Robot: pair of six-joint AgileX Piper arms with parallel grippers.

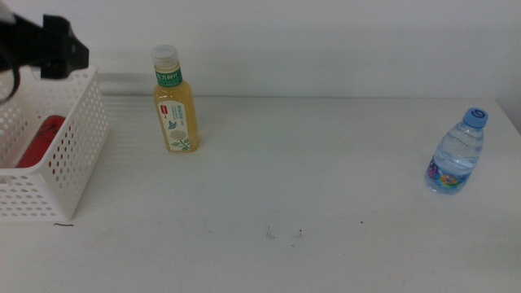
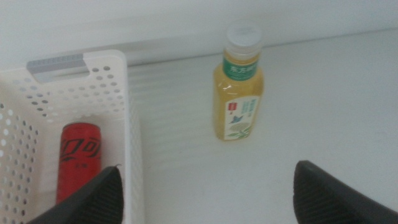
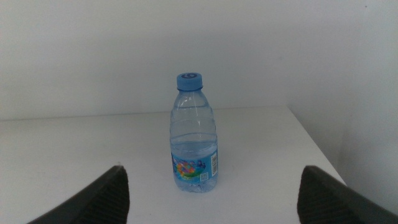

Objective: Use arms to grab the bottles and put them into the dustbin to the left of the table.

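The white perforated dustbin [image 1: 77,155] stands at the table's left edge, and the slim red can [image 1: 41,140] lies inside it. The left arm [image 1: 53,45] hovers above the dustbin. My left gripper [image 2: 211,202] is open and empty; its view shows the dustbin's wall [image 2: 127,118], the can [image 2: 78,158] and the upright yellow tea bottle [image 2: 238,87]. That tea bottle [image 1: 175,102] stands just right of the dustbin. The small blue-capped water bottle [image 1: 456,155] stands upright at the far right. My right gripper [image 3: 214,202] is open and empty, facing the water bottle [image 3: 194,134] from a distance.
The white table [image 1: 326,203] has a few dark specks [image 1: 281,234] near the front middle. The table's right edge [image 3: 317,146] runs close beside the water bottle. A white wall stands behind the table.
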